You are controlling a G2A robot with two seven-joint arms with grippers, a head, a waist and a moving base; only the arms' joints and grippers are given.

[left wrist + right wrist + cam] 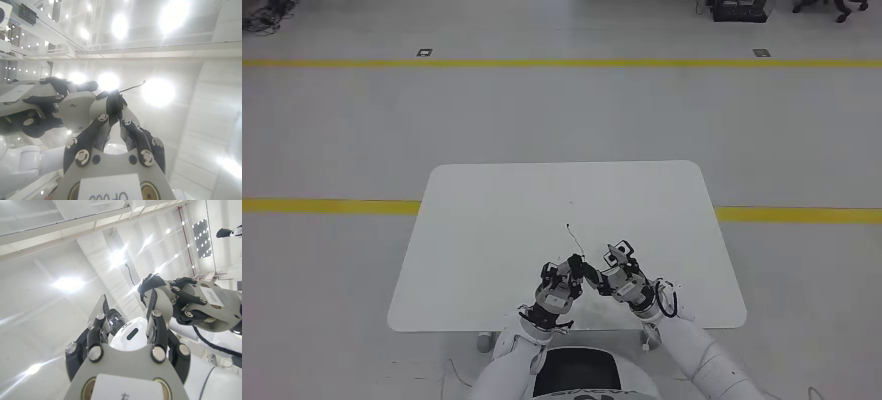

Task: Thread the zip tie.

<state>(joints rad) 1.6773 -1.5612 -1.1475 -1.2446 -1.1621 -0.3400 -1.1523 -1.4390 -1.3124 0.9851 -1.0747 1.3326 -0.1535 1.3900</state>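
Where both arms meet over the near part of the white rounded-corner table [492, 220], the left gripper [576, 266] and the right gripper [614, 253] stand just beside each other, raised above the tabletop and pointing upward.

Left gripper: the fingers are pressed together, pinching one end of the thin black plastic zip tie [132, 87]. Frayed black padding [151, 281] covers these fingertips at the pinch point. The zip tie projects from the pinch as a single free strand, slightly curved, with a small thickening at its far tip. It is held in the air. In the top view the strand runs away from the robot, toward the middle of the table.

Right gripper: the fingers [103, 308] are spread apart. One finger, with a toothed inner face, lies just beside the padded fingertips of the left gripper; whether the two touch cannot be told. The free strand lies beyond the tips of the spread fingers.

Surroundings: two yellow floor stripes [542, 63] cross the grey floor, one beyond the table and one passing behind it.
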